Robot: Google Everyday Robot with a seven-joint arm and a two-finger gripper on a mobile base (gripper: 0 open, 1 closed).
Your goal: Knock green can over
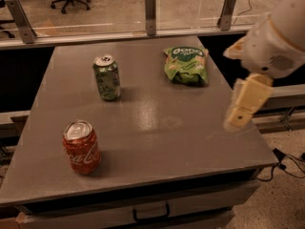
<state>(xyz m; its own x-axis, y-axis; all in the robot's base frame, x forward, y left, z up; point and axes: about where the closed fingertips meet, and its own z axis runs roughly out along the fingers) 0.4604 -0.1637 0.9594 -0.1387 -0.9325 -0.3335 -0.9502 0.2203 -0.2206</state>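
Note:
The green can (106, 77) stands upright on the grey table (157, 128), at the back left of centre. It is green with pale mottled markings and has a silver top with a pull tab. My gripper (238, 120) hangs at the right side of the table, over its right edge, far from the green can. The arm's pale body fills the upper right corner.
A red Coca-Cola can (82, 147) stands upright at the front left. A green crinkled snack bag (186, 65) lies at the back right. A glass barrier with metal posts (150, 6) runs behind the table. Cables (286, 159) lie on the floor at the right.

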